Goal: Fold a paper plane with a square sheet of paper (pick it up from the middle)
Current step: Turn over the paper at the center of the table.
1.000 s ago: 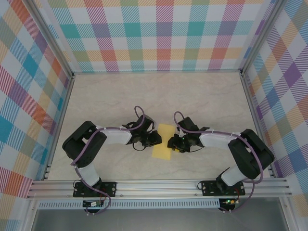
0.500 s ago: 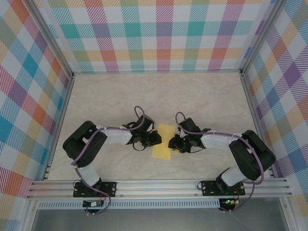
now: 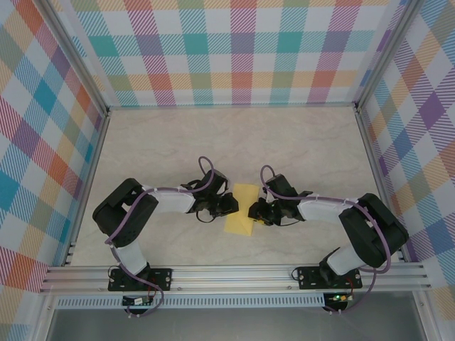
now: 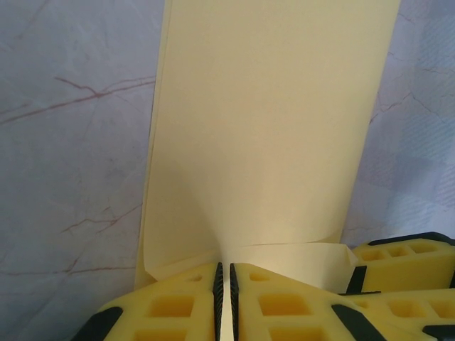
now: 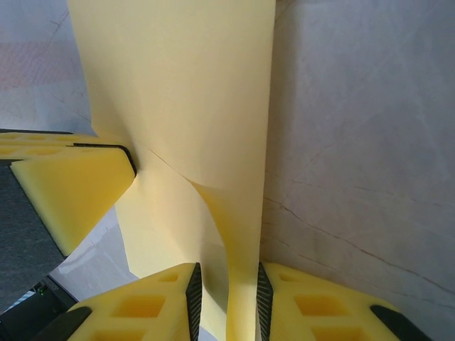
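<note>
**Item 1. Left gripper (image 4: 224, 275).** The yellow pads are together and clamped on the near edge of the square sheet of paper (image 4: 270, 128). The paper enters the thin slit between them. From this gripper the sheet runs straight out toward 12 o'clock. A second layer shows along its 9 o'clock edge, so we read it as doubled over.

**Item 2. Right gripper (image 5: 225, 278).** The pads stand a little apart with a curled edge of the sheet passing between them. We cannot tell whether they bite on it or only bracket it. From here too the paper runs toward 12 o'clock.

**Item 3. Sheet, top view.** It appears as a narrow yellow strip low on the marbled table (image 3: 306, 142), just ahead of the arm bases.
- Its long axis runs roughly 12 to 6 o'clock, tipped slightly toward 1 and 7.
- The left gripper meets its 9 o'clock long edge about midway along.
- The right gripper meets the 3 o'clock long edge, a touch lower.
- Neither arm is nearer, because both are at the paper.

**Item 4. Judgement.** We take the coming move to turn on this opposed hold across the short axis. The two grippers face each other with the strip's width between them. Any lift or crease therefore needs both to travel together, or the thin sheet may buckle or slip from the looser right side.
</note>
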Tool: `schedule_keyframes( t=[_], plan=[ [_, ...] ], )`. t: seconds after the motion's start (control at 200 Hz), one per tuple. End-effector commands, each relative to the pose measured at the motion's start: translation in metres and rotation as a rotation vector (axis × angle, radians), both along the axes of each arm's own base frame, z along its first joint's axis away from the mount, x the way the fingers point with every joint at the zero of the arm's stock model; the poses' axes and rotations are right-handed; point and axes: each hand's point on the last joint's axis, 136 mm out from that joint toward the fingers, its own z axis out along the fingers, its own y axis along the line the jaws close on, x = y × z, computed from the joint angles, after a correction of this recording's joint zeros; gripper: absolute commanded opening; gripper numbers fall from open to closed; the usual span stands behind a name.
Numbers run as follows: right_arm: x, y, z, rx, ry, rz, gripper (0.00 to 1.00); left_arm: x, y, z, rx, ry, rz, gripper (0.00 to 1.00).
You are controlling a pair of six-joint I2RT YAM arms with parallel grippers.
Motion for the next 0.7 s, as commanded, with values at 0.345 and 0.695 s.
schedule_keyframes(
  t=[0.345,0.695],
  plan=[
    [0.006,0.017,0.009,0.118,-0.047,0.048,0.31,0.009,-0.003,0.012,-0.02,-0.047,0.052,0.14],
    [0.009,0.02,0.007,0.126,-0.059,0.06,0.23,0.014,0.007,0.027,-0.015,-0.094,0.11,0.16]
  ],
)
